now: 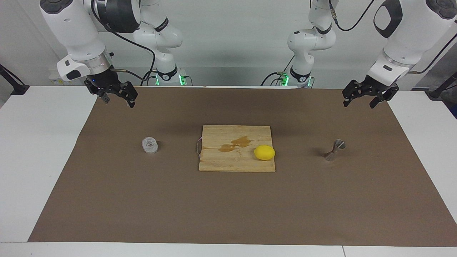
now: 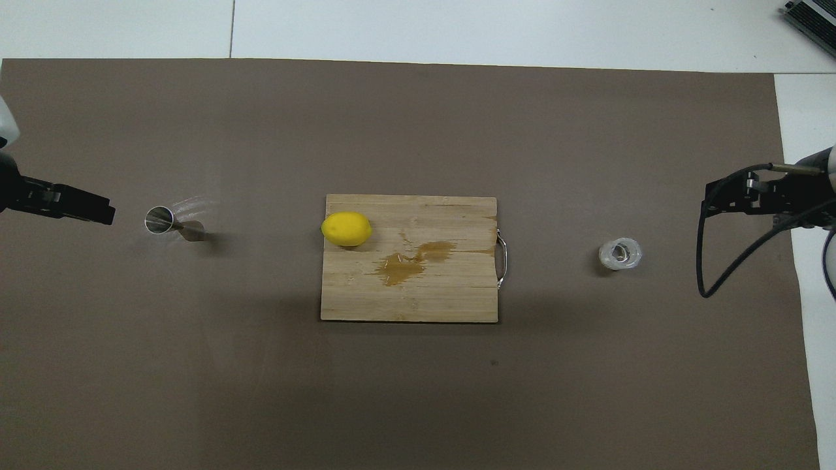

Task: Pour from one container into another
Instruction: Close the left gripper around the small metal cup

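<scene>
The small clear ribbed glass cup [image 1: 150, 145] [image 2: 620, 254] stands on the brown mat toward the right arm's end of the table. The steel hourglass jigger [image 1: 334, 150] [image 2: 171, 222] stands upright on the mat toward the left arm's end. My right gripper [image 1: 119, 102] [image 2: 708, 205] hangs open and holds nothing, over the mat's side edge near its base, well apart from the cup. My left gripper [image 1: 358, 105] [image 2: 98, 212] is raised over the mat's opposite side edge, also open with nothing in it, short of the jigger.
A wooden cutting board [image 1: 221, 162] [image 2: 424, 300] lies between the two containers. It carries a yellow lemon [image 1: 264, 152] [image 2: 346, 228] and a brownish wet stain [image 1: 235, 143]. The brown mat [image 1: 228, 207] covers most of the white table.
</scene>
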